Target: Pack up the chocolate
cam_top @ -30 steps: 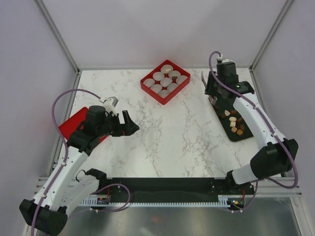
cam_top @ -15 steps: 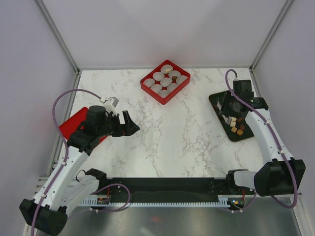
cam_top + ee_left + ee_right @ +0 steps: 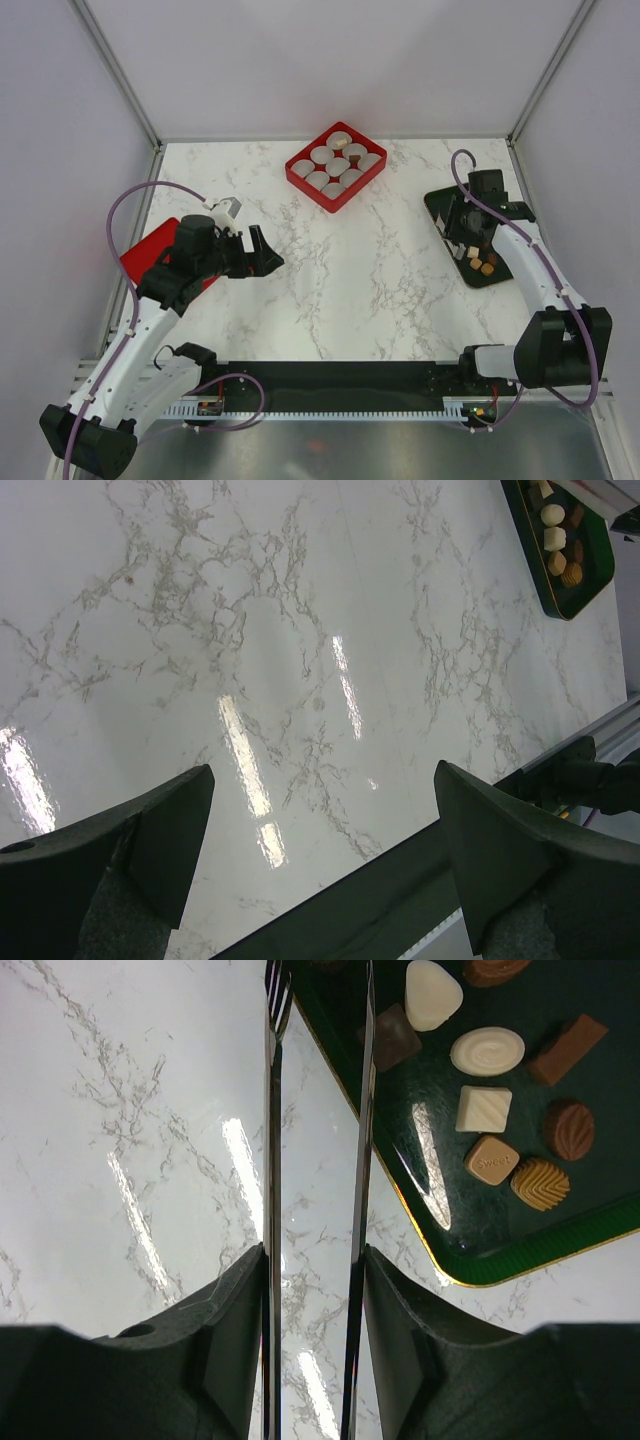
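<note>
Overhead, the chocolate (image 3: 487, 1051) lies on a dark green tray (image 3: 440, 1190) at the 3 o'clock edge of the marble desk (image 3: 380, 270). It is a loose cluster of white, tan and brown pieces, each apart from its neighbours. Seen from the right wrist camera, the pieces fill the 1 to 2 o'clock part of the picture: a white teardrop, a white oval, a pale square, a tan square with lettering, a ribbed tan round and several darker brown ones.

The right tool (image 3: 312, 1270) hangs over the tray's 9 o'clock rim and is clamped on a pair of long metal tweezers (image 3: 272, 1110). The two blades run side by side toward 12 o'clock with a gap between them. Their tips leave the top of that picture, so I cannot tell whether they touch any piece.

The left tool (image 3: 262, 250) hovers above bare marble at about 8 o'clock on the desk, with its jaws spread wide and nothing between them (the wrist camera shows only marble there). A flat red piece (image 3: 140, 255) lies under that arm at 9 o'clock.

At 12 o'clock sits a square red box (image 3: 300, 172), turned corner-on and filled with round white paper cups (image 3: 322, 155), well apart from the tray.
</note>
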You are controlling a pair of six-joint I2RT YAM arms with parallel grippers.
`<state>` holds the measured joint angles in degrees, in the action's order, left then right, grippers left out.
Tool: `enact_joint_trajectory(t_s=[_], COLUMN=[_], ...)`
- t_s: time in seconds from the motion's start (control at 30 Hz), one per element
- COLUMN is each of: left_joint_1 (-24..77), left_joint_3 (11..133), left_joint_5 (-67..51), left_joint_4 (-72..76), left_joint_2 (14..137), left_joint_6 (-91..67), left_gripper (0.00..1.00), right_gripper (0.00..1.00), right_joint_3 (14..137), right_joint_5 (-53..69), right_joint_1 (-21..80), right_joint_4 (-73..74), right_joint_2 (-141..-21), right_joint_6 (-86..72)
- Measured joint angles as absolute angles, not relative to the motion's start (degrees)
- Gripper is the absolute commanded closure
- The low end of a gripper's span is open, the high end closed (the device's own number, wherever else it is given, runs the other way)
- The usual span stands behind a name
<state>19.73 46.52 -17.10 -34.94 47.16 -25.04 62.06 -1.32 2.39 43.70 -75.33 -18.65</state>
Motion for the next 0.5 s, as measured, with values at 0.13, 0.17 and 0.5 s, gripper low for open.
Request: enact_joint_trajectory(t_s=[0.13,0.17,0.5], left_joint_1=[19.7,19.7,19.7], left_joint_3=[46.5,46.5,46.5], left_joint_5=[-17.1,-17.1,-17.1], left_joint_4=[-35.0,-34.9,-34.9], left_joint_2=[47.2,47.2,47.3], left_joint_6=[-25.0,-25.0,-25.0], left_gripper=[0.00,0.00,0.00], right_gripper=[0.51,0.51,0.52], right_joint_3=[60.9,60.6,59.1], right_joint_5=[-1.6,-1.7,-2.0], right_joint_1=[2.4,2.4,2.4], right_joint_4=[42.3,41.8,39.2], right_joint_2=[-76.6,-76.9,-79.2], right_joint_6=[-18.9,-18.9,-19.6])
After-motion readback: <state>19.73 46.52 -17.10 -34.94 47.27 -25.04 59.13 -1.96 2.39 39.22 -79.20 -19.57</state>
